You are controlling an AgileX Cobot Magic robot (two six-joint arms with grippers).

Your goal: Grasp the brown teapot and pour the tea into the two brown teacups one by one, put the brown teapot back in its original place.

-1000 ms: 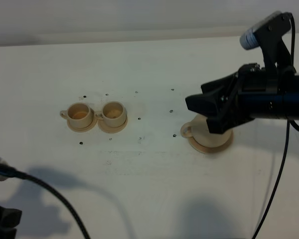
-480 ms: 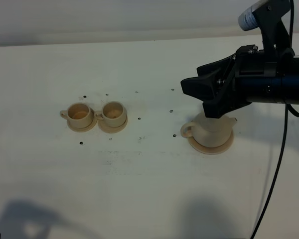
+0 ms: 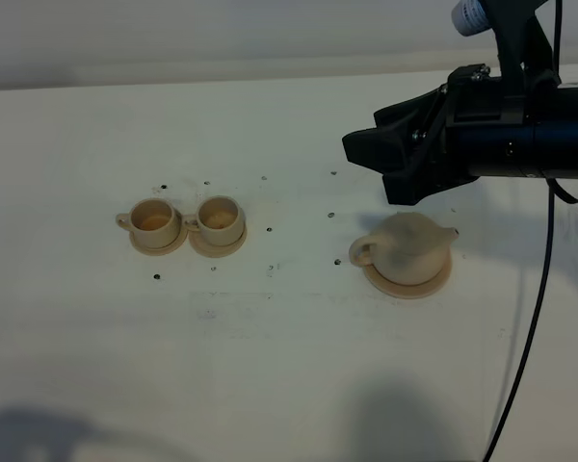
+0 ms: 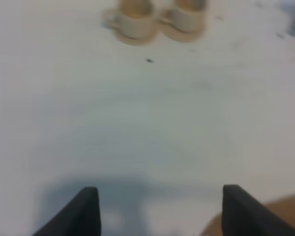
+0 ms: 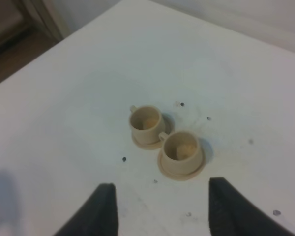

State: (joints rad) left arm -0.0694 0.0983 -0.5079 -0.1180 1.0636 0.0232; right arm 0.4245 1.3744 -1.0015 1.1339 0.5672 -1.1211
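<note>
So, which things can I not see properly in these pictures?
- Teapot: lid detail too small and soft in the high view; outside the right wrist view.
- Teacups: rims cut off by the frame edge and blurred in the left wrist view; contents too small to tell in the high view.
- Left jaws: only tips show in the left wrist view; outside the high view.
</note>
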